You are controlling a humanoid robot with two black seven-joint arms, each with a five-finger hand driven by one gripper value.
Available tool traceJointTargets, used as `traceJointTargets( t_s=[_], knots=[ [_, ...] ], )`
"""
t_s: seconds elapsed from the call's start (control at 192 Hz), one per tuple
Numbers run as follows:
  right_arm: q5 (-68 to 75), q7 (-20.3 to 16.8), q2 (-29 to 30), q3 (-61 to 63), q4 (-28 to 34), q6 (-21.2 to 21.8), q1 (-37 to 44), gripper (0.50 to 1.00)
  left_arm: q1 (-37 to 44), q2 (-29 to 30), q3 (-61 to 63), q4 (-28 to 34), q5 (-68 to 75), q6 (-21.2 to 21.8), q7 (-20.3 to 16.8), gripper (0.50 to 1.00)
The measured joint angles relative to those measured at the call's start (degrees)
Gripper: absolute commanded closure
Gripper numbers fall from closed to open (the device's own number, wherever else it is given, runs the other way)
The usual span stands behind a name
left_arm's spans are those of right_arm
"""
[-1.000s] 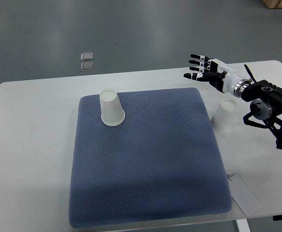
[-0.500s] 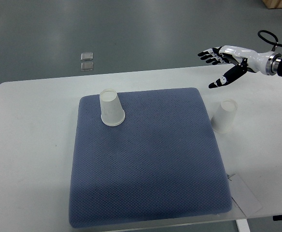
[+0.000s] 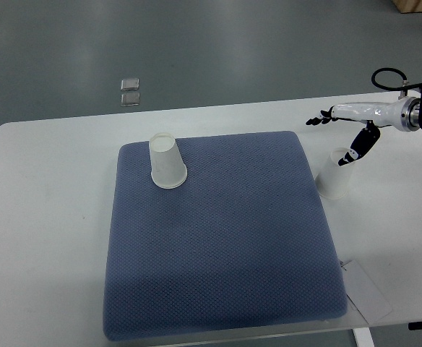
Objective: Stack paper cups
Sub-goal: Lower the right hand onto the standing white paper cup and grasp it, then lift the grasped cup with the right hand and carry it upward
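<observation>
While entering from the right edge in the upper right of the frame, reaches leftward: right hand [image 3: 345, 124], white with black fingertips, seen edge-on above the white worktop [image 3: 45, 188]. Fingers [image 3: 318, 121] spread and stretched toward the left, thumb hanging down apart from them, nothing held. Directly under that thumb, just right of the mat's upper right corner: a white paper cup [image 3: 334, 174], upside down on the bare worktop, tilted a little, thumb tip at its upturned base; whether touching or just above cannot be told. Lying across the middle of the worktop and filling about a third of the frame: a blue-grey textured mat [image 3: 218, 238]. Standing near the mat's upper left corner, upside down with the wide mouth on the fabric: a second paper cup [image 3: 166, 163], well apart from the first. Near the lower right corner, partly under the mat's edge: a sheet of paper [image 3: 366, 290]. In the upper left, on the grey floor [image 3: 218, 43] beyond the worktop: two small square pads [image 3: 130, 91], one just above the other.
</observation>
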Motion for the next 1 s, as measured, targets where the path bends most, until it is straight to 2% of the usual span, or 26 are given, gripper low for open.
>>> traceJointTargets(
  t_s=[0.411,0.661,1.0],
  knots=[
    [-7.27,0.46,1.40,-4.89,-3.32,-3.20,-0.56,0.593,0.00,0.00,-0.01,0.01,0.00,0.00,0.00,0.500],
    [-7.59,0.69,3.47,-5.51,-5.75,-3.84,-0.67,0.662,0.00,0.00,-0.01,0.01,0.00,0.00,0.02,0.500],
    [-7.67,0.78,4.16,-5.78,-6.54,-4.30,-0.72,0.695,0.00,0.00,-0.01,0.01,0.00,0.00,0.02,0.500]
  ],
)
